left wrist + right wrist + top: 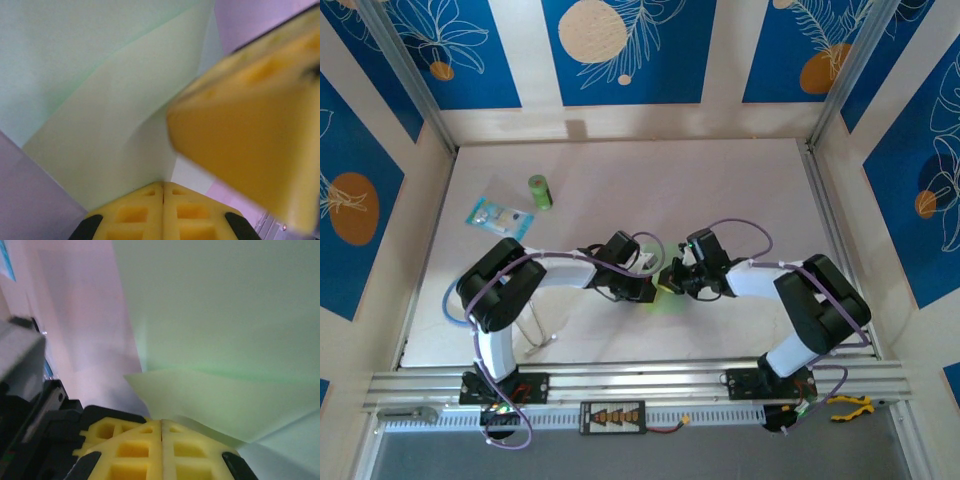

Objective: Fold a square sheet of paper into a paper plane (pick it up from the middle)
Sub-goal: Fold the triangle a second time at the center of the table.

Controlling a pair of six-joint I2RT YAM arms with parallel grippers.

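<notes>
Both grippers meet over the middle of the table, tip to tip, with the pale-green sheet of paper between and just below them. In the left wrist view my left gripper has its yellow jaws pressed together on the edge of the paper, which rises from them in folded layers. The right gripper's yellow finger looms close on the right. In the right wrist view my right gripper is likewise shut, with a folded flap of the paper running into its tips. From above, the left gripper and right gripper hide most of the sheet.
A small green cylinder stands at the back left, with a clear blue-printed packet beside it. Yellow-handled pliers lie on the rail at the front right. Walls enclose the table on three sides.
</notes>
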